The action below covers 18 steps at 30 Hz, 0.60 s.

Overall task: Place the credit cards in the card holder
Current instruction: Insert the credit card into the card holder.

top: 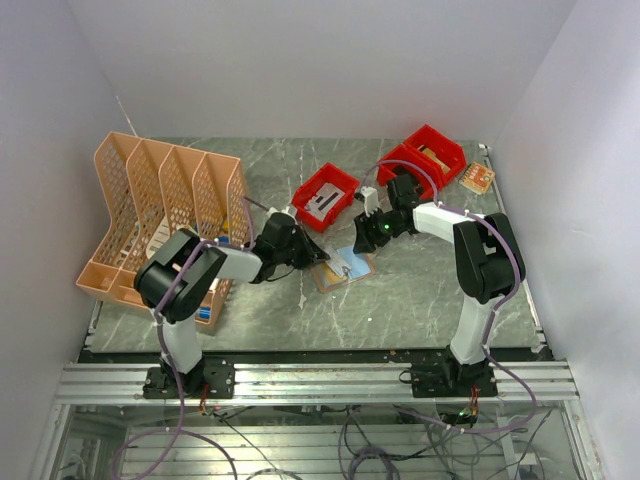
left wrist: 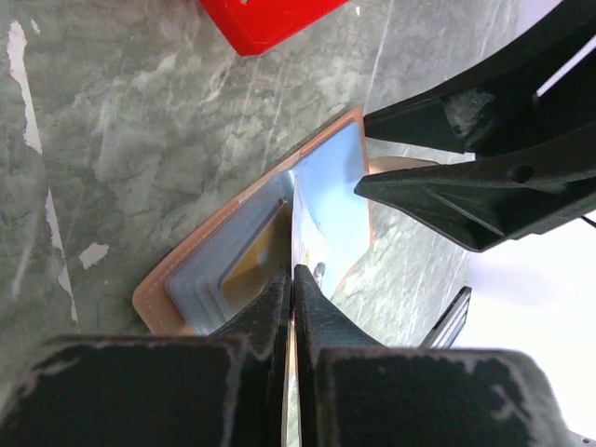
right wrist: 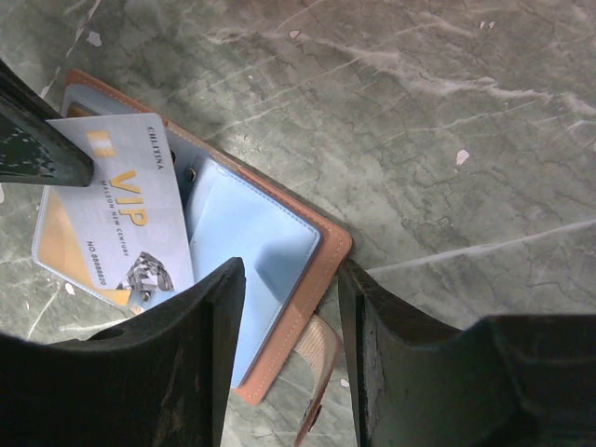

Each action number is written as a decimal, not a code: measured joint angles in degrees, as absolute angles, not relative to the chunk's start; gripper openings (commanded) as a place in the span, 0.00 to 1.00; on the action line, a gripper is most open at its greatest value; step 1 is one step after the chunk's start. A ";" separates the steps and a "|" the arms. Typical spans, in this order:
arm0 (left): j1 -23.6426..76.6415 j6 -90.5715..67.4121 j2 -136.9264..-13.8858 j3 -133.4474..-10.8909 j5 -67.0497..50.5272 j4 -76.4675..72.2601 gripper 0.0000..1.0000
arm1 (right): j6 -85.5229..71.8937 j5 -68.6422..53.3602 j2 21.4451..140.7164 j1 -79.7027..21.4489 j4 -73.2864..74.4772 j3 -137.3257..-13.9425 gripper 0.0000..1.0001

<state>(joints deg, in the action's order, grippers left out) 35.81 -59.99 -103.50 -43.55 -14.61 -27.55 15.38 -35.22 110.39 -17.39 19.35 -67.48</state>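
The tan card holder (top: 345, 270) lies open on the marble table, its light blue lining (right wrist: 265, 270) facing up. My left gripper (left wrist: 294, 276) is shut on a whitish-silver credit card (right wrist: 112, 214) printed VIP. The card is seen edge-on in the left wrist view, its far end over the holder's greyish pockets (left wrist: 209, 279). My right gripper (right wrist: 287, 279) stands open astride the holder's right edge (right wrist: 321, 270), one finger over the lining and the other just outside the tan border. A whitish card with a dark stripe (top: 322, 203) lies in the nearer red bin.
Two red bins (top: 325, 195) (top: 435, 152) stand behind the grippers. A peach mesh file rack (top: 165, 200) fills the left side. A small orange piece (top: 477, 178) lies at the back right. The holder's strap (right wrist: 321, 368) sticks out below its edge.
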 measured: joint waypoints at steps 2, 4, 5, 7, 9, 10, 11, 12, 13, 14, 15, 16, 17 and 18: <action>35.79 -60.01 -104.68 -43.94 -15.16 -27.79 0.07 | 15.38 -35.24 110.39 -17.39 19.35 -67.48 0.45; 35.79 -60.07 -105.73 -44.31 -15.75 -28.08 0.07 | 15.38 -35.24 110.39 -17.39 19.35 -67.48 0.45; 35.79 -60.23 -106.08 -44.42 -16.05 -28.32 0.07 | 15.38 -35.27 110.39 -17.39 19.35 -67.48 0.45; 35.79 -60.45 -106.56 -44.64 -16.75 -28.97 0.07 | 15.38 -35.27 110.39 -17.39 19.35 -67.48 0.45; 35.79 -60.69 -106.89 -44.69 -17.37 -29.43 0.07 | 15.40 -35.29 110.39 -17.39 19.35 -67.48 0.45; 35.79 -60.86 -107.09 -44.71 -17.76 -29.71 0.07 | 15.40 -35.29 110.39 -17.39 19.35 -67.48 0.45; 35.79 -60.97 -107.35 -44.71 -18.17 -29.95 0.07 | 15.40 -35.31 110.39 -17.39 19.35 -67.48 0.45; 35.79 -61.17 -107.66 -44.73 -18.59 -30.28 0.07 | 15.40 -35.31 110.39 -17.39 19.35 -67.48 0.45; 35.79 -61.39 -107.92 -44.73 -18.92 -30.57 0.07 | 15.42 -35.33 110.39 -17.39 19.35 -67.48 0.45; 35.79 -61.56 -108.14 -44.73 -19.33 -30.76 0.07 | 15.42 -35.35 110.39 -17.39 19.35 -67.48 0.45; 35.79 -61.78 -108.31 -44.75 -19.75 -31.03 0.07 | 15.42 -35.35 110.39 -17.39 19.35 -67.48 0.45; 35.79 -61.95 -108.42 -44.75 -19.94 -31.11 0.07 | 15.42 -35.35 110.39 -17.39 19.35 -67.48 0.45; 35.79 -62.02 -108.44 -44.75 -20.14 -31.14 0.07 | 15.40 -35.38 110.39 -17.39 19.35 -67.48 0.45; 35.79 -62.04 -108.44 -44.75 -20.23 -31.11 0.07 | 15.42 -35.38 110.39 -17.39 19.35 -67.48 0.45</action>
